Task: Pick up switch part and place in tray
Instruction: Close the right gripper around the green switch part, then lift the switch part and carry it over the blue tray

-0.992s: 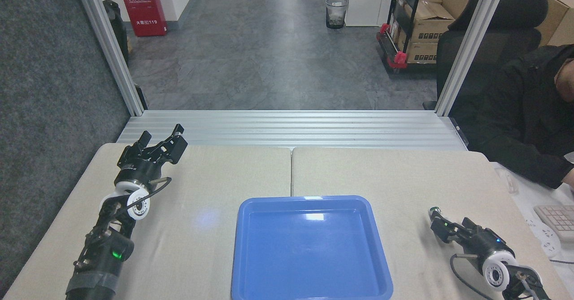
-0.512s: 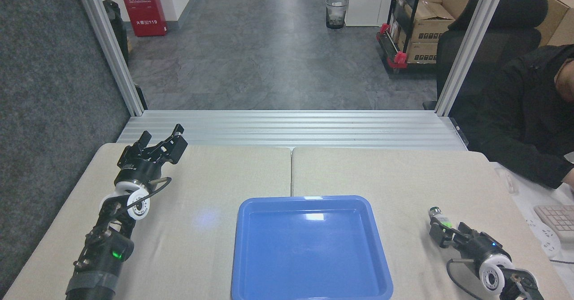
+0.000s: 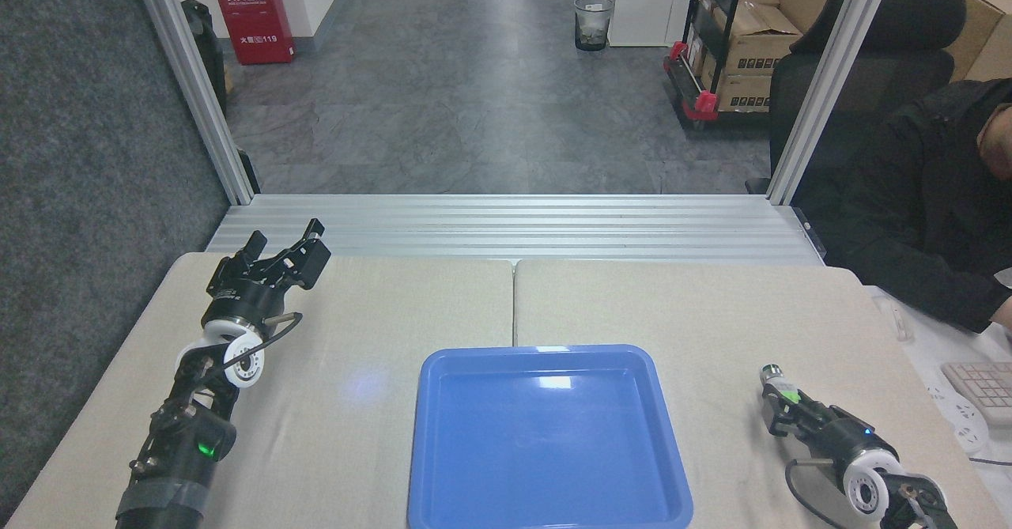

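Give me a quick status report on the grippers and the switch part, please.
Left gripper open, idle at table's far left. Right gripper around switch part on the table; closure unclear. Tray empty. Path between clear.

A workshop or warehouse-like lab is showing itself here: cardboard boxes [image 3: 755, 35] are sitting on a wheeled rack, a red fire-extinguisher cabinet [image 3: 251, 12] is standing on the grey floor, and an aluminium frame [image 3: 826, 78] is rising around the padded work table [image 3: 711, 315].

Red cabinet [image 3: 251, 12]: Chinese characters, "119".
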Action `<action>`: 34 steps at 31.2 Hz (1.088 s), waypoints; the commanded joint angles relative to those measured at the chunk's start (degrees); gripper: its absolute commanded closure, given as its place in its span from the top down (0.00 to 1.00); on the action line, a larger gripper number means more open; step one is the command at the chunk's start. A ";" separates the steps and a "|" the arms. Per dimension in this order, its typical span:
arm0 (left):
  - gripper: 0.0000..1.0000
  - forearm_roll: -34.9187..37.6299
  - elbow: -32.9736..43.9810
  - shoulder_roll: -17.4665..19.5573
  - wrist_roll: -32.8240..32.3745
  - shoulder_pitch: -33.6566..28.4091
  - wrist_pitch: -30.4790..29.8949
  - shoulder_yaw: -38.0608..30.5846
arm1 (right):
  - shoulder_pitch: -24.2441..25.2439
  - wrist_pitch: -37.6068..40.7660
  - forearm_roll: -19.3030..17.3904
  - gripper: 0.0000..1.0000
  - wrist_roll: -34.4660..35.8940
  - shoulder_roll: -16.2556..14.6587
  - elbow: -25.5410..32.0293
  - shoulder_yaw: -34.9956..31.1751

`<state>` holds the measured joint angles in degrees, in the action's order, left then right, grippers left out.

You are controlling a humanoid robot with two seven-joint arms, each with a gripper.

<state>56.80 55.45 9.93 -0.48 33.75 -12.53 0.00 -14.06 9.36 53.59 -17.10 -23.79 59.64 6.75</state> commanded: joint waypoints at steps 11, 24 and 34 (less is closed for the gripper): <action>1.00 -0.02 0.01 0.00 0.04 0.00 -0.04 1.32 | -7.38 3.90 -0.86 0.00 -0.56 -1.79 15.05 0.45; 1.00 -0.02 0.01 0.00 -0.05 0.00 -0.04 1.32 | -9.15 5.05 0.46 0.00 -3.99 0.14 22.54 25.05; 1.00 -0.02 0.01 0.00 -0.05 0.00 -0.04 1.32 | -0.19 6.10 9.77 0.00 -4.08 6.55 26.85 32.27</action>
<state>56.79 55.45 9.93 -0.49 33.75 -12.53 0.00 -19.29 15.13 57.09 -21.11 -23.26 77.83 24.05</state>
